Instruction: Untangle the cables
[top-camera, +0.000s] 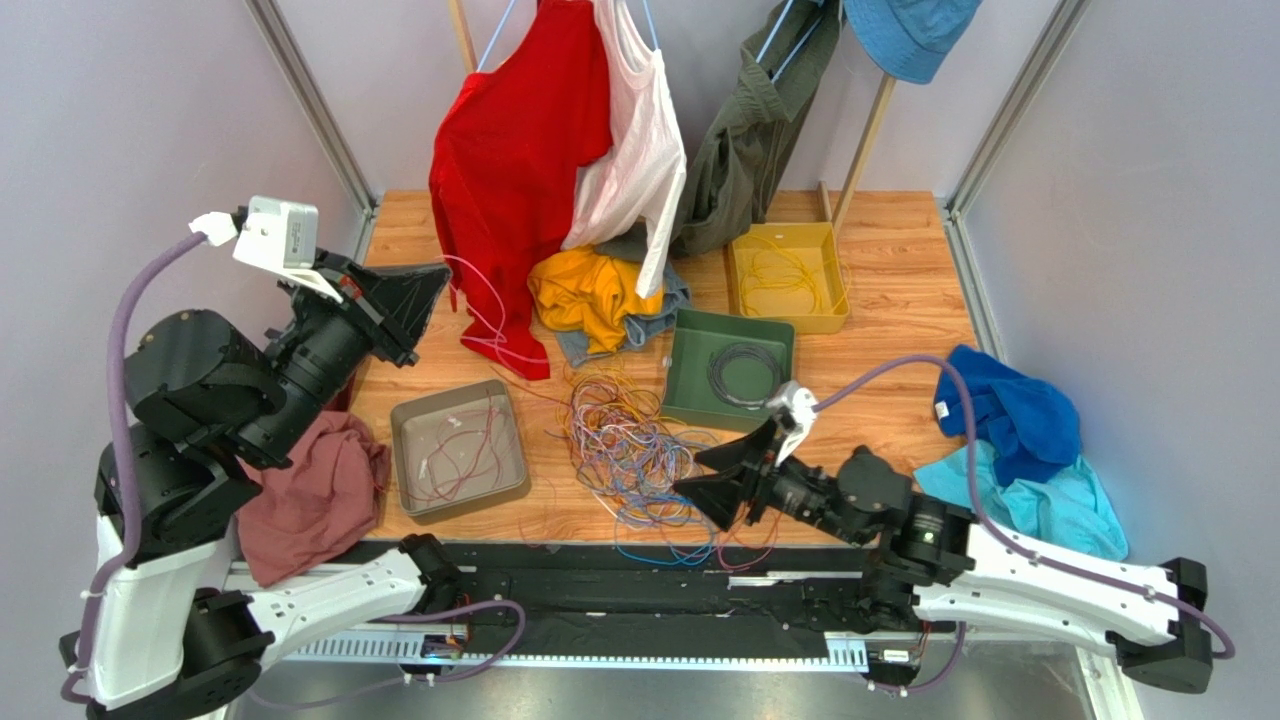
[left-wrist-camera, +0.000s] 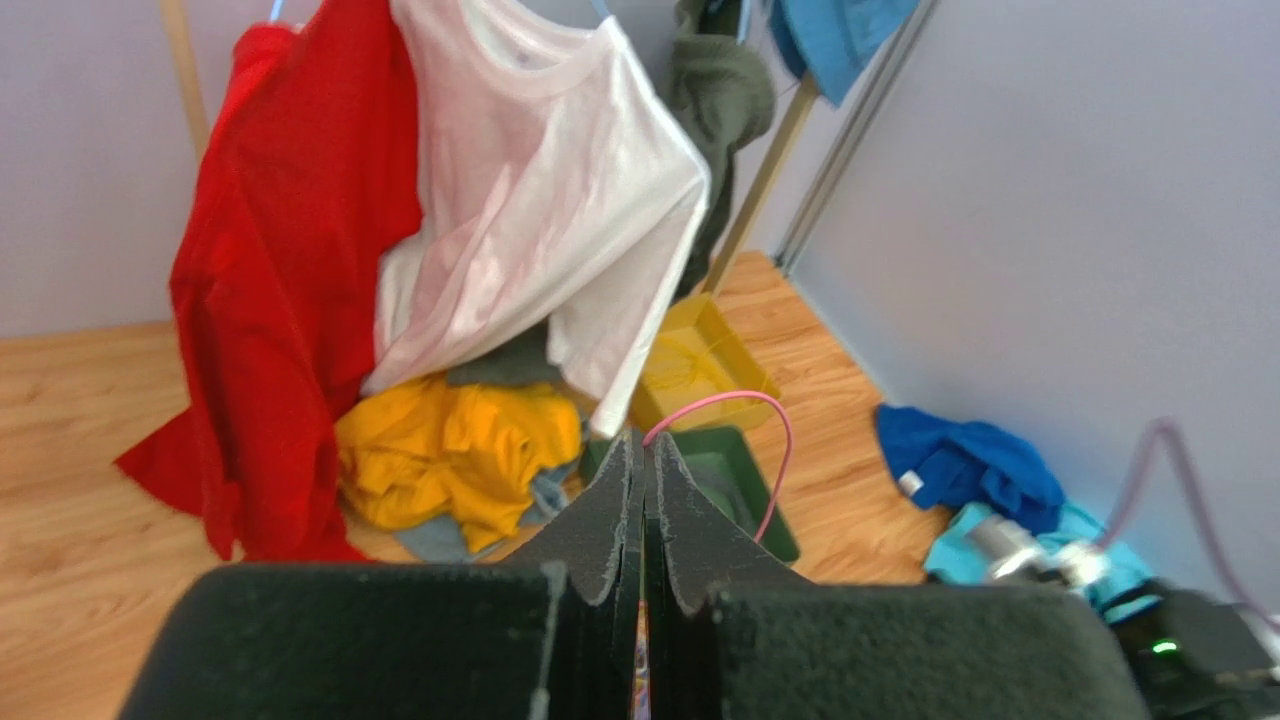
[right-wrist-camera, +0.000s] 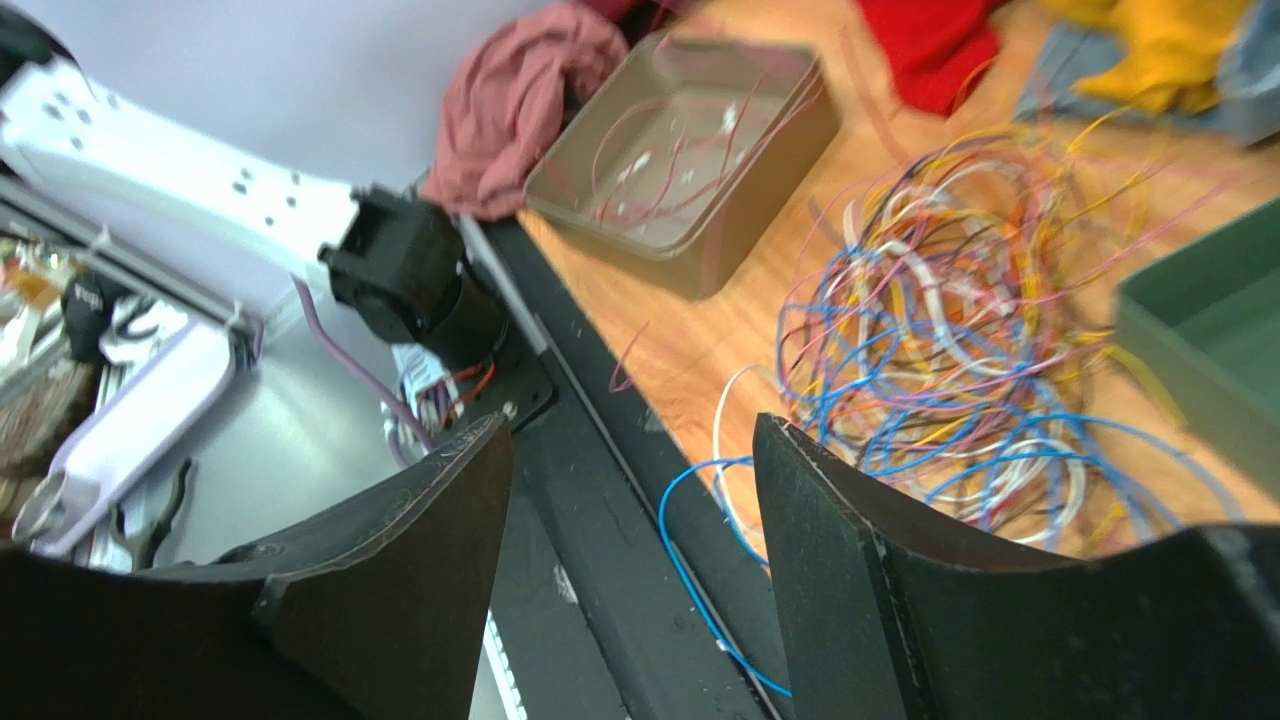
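The cables lie as a many-coloured tangle near the table's front middle, and in the right wrist view the cables spread to the upper right. My left gripper is raised at the left, shut on one thin pink cable that hangs down from it. In the left wrist view the pink cable arcs out of the closed tips of the left gripper. My right gripper stands open at the tangle's near right edge. Between the jaws of the right gripper are only a blue and a white cable loop over the black rail.
A grey tray left of the tangle holds a few cables. A green tray holds a dark coil, and behind it stands a yellow tray. Red and white shirts hang at the back. Cloths: yellow, maroon, blue.
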